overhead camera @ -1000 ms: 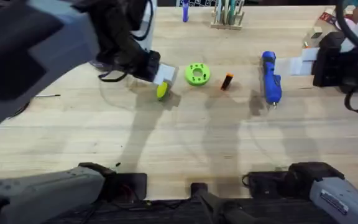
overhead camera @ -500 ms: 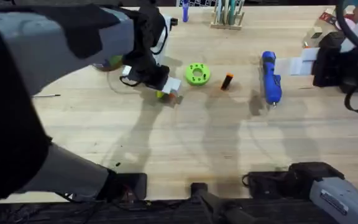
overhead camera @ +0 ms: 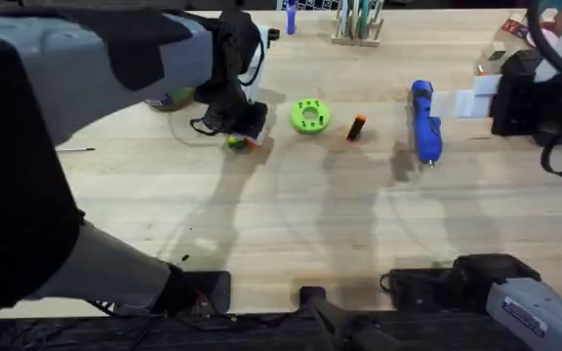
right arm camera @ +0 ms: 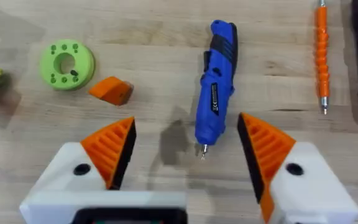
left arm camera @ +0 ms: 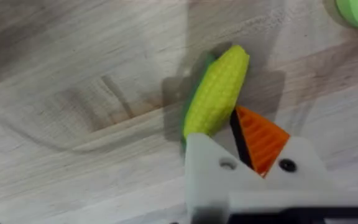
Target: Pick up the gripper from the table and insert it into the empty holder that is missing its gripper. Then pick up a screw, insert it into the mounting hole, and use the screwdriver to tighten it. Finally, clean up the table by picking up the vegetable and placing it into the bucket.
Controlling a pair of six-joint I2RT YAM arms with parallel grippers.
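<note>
The left gripper was down on the pale wooden counter, its fingers closed next to the small yellow toy corn cob with a green husk, just beside the flat bright green disc with holes. The right gripper hung with fingers spread wide and empty above the chunky blue powered screwdriver, near the small tapered orange plastic finger.

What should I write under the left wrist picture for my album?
Left end effector closed next to a toy corn cob lying on the wooden table.
</note>
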